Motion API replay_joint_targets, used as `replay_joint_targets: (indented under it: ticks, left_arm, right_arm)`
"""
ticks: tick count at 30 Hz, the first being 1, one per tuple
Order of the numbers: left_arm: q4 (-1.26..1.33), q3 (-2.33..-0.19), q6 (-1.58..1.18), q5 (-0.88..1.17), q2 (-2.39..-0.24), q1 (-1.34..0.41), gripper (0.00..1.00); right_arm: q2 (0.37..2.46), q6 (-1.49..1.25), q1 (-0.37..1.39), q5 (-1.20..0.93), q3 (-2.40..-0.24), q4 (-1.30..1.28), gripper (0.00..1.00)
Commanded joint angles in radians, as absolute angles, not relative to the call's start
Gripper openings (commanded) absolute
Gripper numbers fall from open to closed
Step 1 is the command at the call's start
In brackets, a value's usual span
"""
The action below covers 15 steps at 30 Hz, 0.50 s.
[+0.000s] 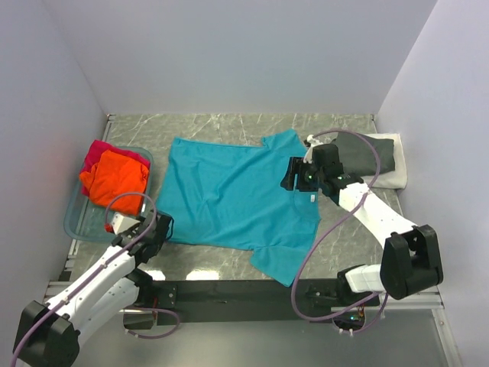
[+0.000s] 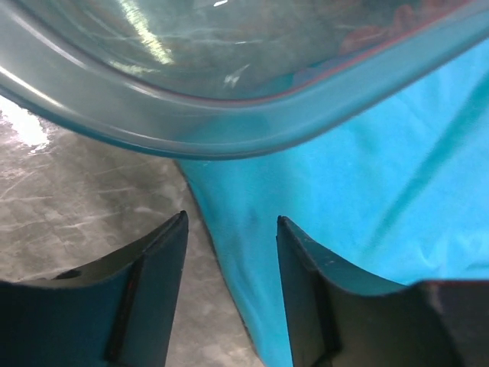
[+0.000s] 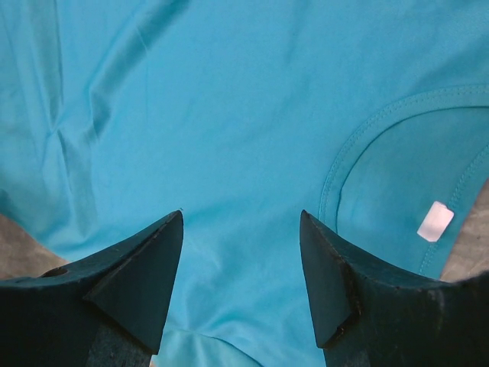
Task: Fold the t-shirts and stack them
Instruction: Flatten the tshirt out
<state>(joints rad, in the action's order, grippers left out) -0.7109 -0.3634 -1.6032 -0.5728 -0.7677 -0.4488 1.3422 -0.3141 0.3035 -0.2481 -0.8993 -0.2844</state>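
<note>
From above, your teal t-shirt (image 1: 229,195) lies spread flat on the surface (image 1: 221,126), with the orange t-shirt (image 1: 114,180) heaped in the tub (image 1: 76,222) at left. In your left wrist view the left tool (image 2: 231,222) is released, its fingers apart over the teal edge just beside the tub's rim. In your right wrist view the right tool (image 3: 241,218) is released, with nothing gripped, above the teal cloth near the collar (image 3: 344,168)

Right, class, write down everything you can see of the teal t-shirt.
The teal t-shirt is soft plain cloth, spread flat and lightly creased on the marbled table, hem towards the clear tub, neck to the right. Its stitched collar carries a white label. The open left gripper straddles a hem corner; the open right gripper hovers near the collar.
</note>
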Motion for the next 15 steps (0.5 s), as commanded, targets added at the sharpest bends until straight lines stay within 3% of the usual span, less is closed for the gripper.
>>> replay_joint_targets:
  ticks: [1, 11, 15]
  left_arm:
    - [-0.695, -0.336, -1.628, -0.578, -0.75, -0.451, 0.55]
    - [-0.629, -0.325, -1.628, -0.586, -0.834, -0.453, 0.52]
    - [-0.611, -0.316, -1.632, -0.591, -0.842, -0.453, 0.4]
  right_arm:
    - [1.293, -0.322, 0.311, -0.239, -0.877, -0.264, 0.69]
    - [1.243, -0.321, 0.311, -0.229, -0.876, -0.278, 0.69]
    - [1.22, -0.319, 0.311, -0.222, -0.877, -0.285, 0.69]
